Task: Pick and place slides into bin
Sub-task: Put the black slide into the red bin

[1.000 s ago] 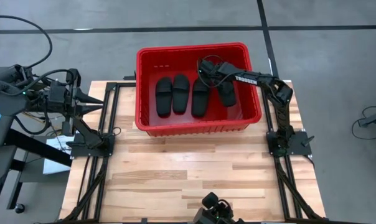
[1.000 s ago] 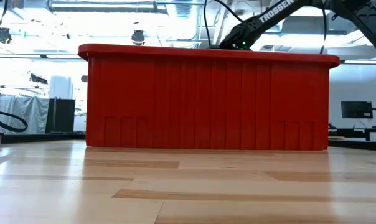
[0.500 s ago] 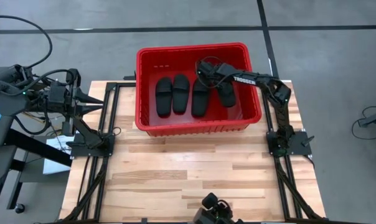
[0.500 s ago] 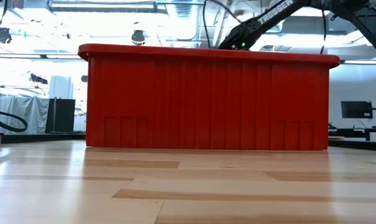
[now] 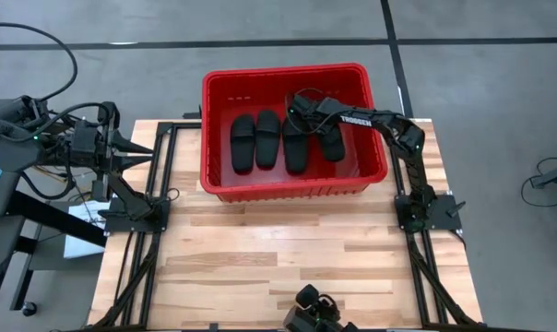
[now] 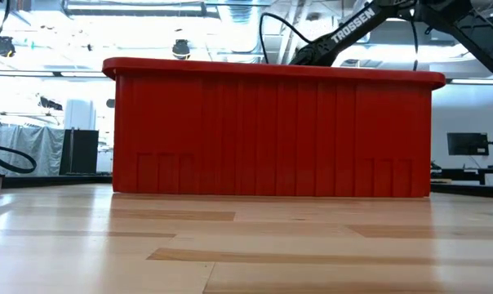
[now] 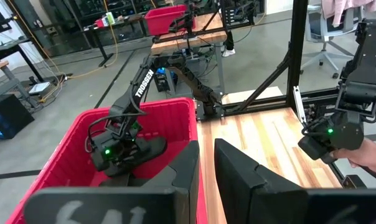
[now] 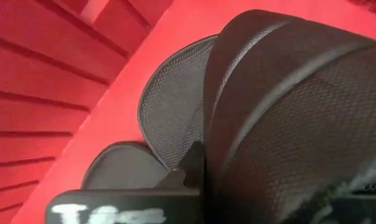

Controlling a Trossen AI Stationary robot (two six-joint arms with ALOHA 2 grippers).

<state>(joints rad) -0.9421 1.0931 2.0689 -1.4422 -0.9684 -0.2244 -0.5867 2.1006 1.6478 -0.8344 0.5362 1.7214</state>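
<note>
The red bin (image 5: 288, 192) stands at the table's far middle. Three black slides (image 5: 242, 143) (image 5: 268, 138) (image 5: 297, 148) lie flat, side by side, on its bottom. A fourth slide (image 5: 333, 143) sits just right of them, and my right gripper (image 5: 321, 122) is shut on it, reaching into the bin from the right. In the low view the bin's near wall (image 6: 271, 131) hides the slides and the gripper. My left gripper (image 5: 136, 148) waits slightly open past the table's left edge, holding nothing. My right gripper holds the fourth slide by its wide strap (image 8: 238, 124), coming slantwise from above and the far side. One fingertip (image 8: 191, 165) shows at the strap's edge over the sole (image 8: 172, 106); the strap hides the other. The slide (image 7: 147, 149) hangs tilted, low inside the bin.
Bare wooden table (image 5: 288, 249) stretches in front of the bin. Black frame rails (image 5: 159, 184) (image 5: 417, 240) run along both table sides. The end of another robot arm shows at the near edge. A person's hand (image 7: 368, 158) shows beyond the table's near side.
My right gripper has sunk deeper into the bin with the fourth slide still in its hold. Both have drifted slightly toward the other slides.
</note>
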